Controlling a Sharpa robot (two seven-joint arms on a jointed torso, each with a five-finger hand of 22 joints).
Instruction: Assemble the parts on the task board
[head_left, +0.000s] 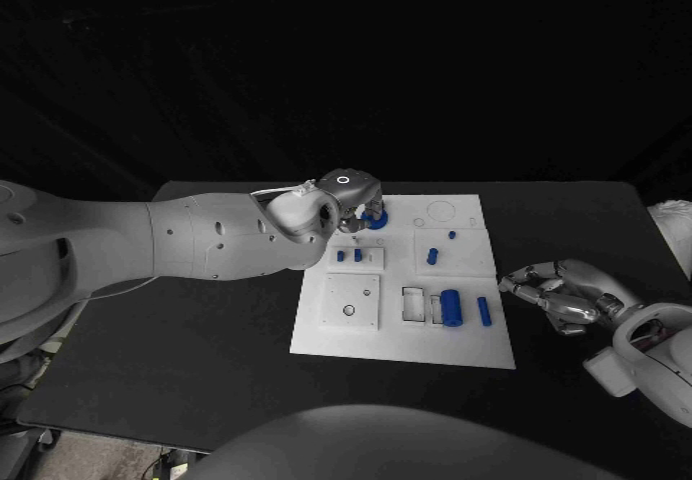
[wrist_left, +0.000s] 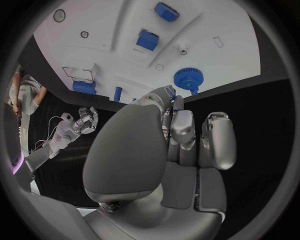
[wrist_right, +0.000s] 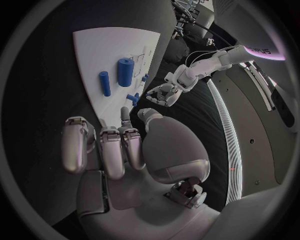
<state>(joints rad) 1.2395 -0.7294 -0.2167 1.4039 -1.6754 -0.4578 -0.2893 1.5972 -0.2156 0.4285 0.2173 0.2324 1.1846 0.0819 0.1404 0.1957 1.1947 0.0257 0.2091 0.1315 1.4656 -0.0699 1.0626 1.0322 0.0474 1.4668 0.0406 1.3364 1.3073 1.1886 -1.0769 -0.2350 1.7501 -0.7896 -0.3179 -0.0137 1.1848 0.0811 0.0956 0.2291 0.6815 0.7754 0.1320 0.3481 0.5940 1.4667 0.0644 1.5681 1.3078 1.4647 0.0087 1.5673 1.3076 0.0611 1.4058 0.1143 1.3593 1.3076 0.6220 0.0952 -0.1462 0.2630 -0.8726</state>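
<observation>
Lying nearest the robot on the black table (head_left: 188, 350), the task board (head_left: 404, 345) is a white plate stretching away from it. At its near end sit a white block (head_left: 352, 301) with two round holes at about 9 o'clock from the board's middle and, toward 3 o'clock, a thick blue cylinder (head_left: 451, 307) with a thinner blue rod (head_left: 485, 311) just beside it, both lying flat. The right hand (head_left: 560, 296) hovers above the table just off the board's right edge, near the rod but apart from it — its fingers (wrist_right: 115, 150) are curled loosely inward and hold nothing.

Farther out, around the board's middle, two small blue blocks (head_left: 349, 255) sit on a raised white square at 9 o'clock, and a short blue peg (head_left: 431, 256) stands at 3 o'clock with a smaller blue peg (head_left: 451, 235) beyond it.

At the far end, toward 11 o'clock, a blue toothed wheel (wrist_left: 188, 78) stands on the board by its edge. The left hand (head_left: 340, 200) hangs over that corner — its fingers (wrist_left: 181, 127) are drawn together, pointing at the wheel, with their tips just short of it in the left wrist view; whether they touch it I cannot tell.
</observation>
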